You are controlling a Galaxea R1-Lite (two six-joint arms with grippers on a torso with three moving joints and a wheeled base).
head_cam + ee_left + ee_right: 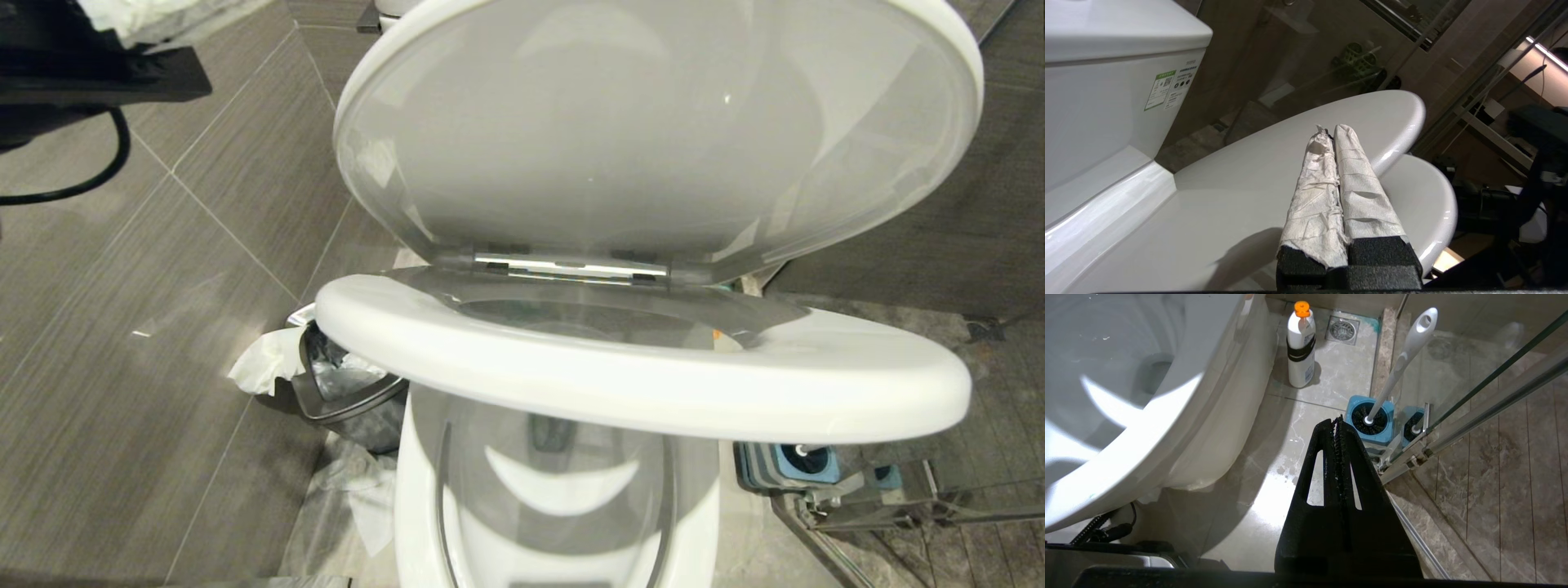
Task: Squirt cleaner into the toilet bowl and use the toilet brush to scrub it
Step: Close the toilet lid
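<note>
- The toilet bowl [555,506] stands on the tiled floor [122,367], its lid [653,122] raised and its seat [653,384] half lifted.
- The left gripper [1333,132], fingers wrapped in white paper and pressed together holding nothing, hovers beside the raised lid, near the tank [1106,102].
- The right gripper [1337,420], fingers closed and empty, hangs over the floor beside the bowl.
- The toilet brush [1400,363] sits upright in its blue holder [1370,420] by the glass shower door; a white bottle [1301,345] with an orange cap stands near the floor drain [1342,330].
</note>
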